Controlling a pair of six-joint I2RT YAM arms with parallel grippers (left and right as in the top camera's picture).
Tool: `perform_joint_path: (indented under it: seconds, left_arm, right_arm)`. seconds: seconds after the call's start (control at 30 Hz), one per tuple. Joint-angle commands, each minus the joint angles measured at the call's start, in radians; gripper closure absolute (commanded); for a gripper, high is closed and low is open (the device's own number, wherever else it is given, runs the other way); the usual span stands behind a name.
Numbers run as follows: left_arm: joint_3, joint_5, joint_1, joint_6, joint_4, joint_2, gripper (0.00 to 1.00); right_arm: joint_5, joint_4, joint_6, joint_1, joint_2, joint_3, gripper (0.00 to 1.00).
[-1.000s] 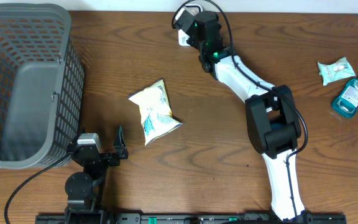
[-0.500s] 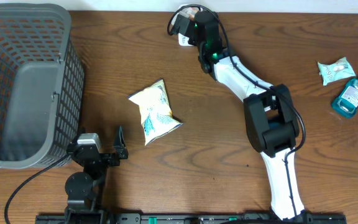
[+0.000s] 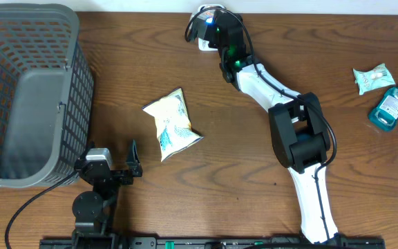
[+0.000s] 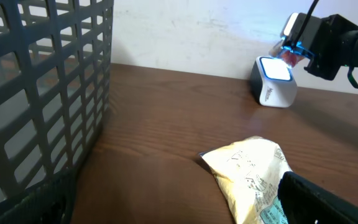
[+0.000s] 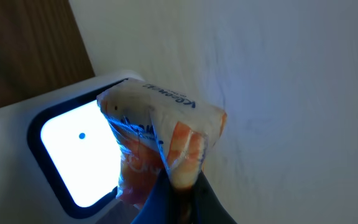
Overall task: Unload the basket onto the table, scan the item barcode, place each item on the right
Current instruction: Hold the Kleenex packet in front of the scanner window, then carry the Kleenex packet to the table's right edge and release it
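A small clear-wrapped packet with orange and white contents is pinched in my right gripper, which is shut on its lower edge. The packet hangs right in front of the lit window of the white scanner. From overhead, the right gripper is over the scanner at the table's far edge. The left wrist view shows the scanner with the packet just above it. My left gripper rests open near the front edge, with nothing between its fingers.
A yellow snack bag lies mid-table, just ahead of the left gripper's right finger. A grey mesh basket fills the left side. A teal packet and a blue bottle lie at the far right.
My right gripper has shifted a little toward the back edge with the packet, ending over the scanner. The left arm has not moved.
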Motion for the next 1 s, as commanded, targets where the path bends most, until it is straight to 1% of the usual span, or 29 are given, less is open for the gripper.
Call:
perform_joint_path:
  seconds: [0.0, 0.13, 0.2, 0.33, 0.4, 0.57, 0.63, 0.67, 0.83, 0.97]
  left_arm:
    - [-0.019, -0.002, -0.002, -0.005, -0.03, -0.003, 0.02]
    - [-0.019, -0.002, -0.002, -0.005, -0.03, -0.003, 0.02]
    - [-0.019, -0.002, -0.002, -0.005, -0.03, -0.003, 0.02]
    - [-0.019, -0.002, -0.002, -0.005, -0.03, -0.003, 0.02]
    - [-0.019, -0.002, -0.002, -0.005, -0.03, -0.003, 0.02]
    - [-0.019, -0.002, -0.002, -0.005, -0.03, -0.003, 0.02]
    - [-0.019, -0.002, -0.002, -0.005, -0.03, -0.003, 0.02]
    - [-0.019, -0.002, -0.002, -0.005, -0.03, -0.003, 0.02]
    - [-0.019, -0.002, -0.002, -0.005, -0.03, -0.003, 0.02]
    - [-0.019, -0.002, -0.002, -0.005, -0.03, -0.003, 0.02]
  right_arm:
    - [-0.035, 0.0, -0.053, 0.009, 0.02, 0.018, 0.99]
    - [0.013, 0.001, -0.062, 0.015, 0.02, 0.019, 0.99]
    - [0.071, 0.002, -0.099, 0.016, 0.018, 0.019, 0.99]
    - [0.236, -0.008, -0.093, 0.006, -0.004, 0.018, 0.99]
    - [0.297, -0.037, -0.048, -0.011, -0.027, 0.019, 0.99]
    - [0.435, -0.177, 0.067, -0.079, -0.114, 0.018, 0.99]
    - [0.484, -0.266, 0.134, -0.113, -0.146, 0.019, 0.99]
    - [0.516, -0.398, 0.236, -0.158, -0.176, 0.018, 0.99]
    - [0.518, -0.719, 0.543, -0.268, -0.192, 0.018, 0.99]
    - [0.484, -0.899, 0.768, -0.354, -0.188, 0.011, 0.99]
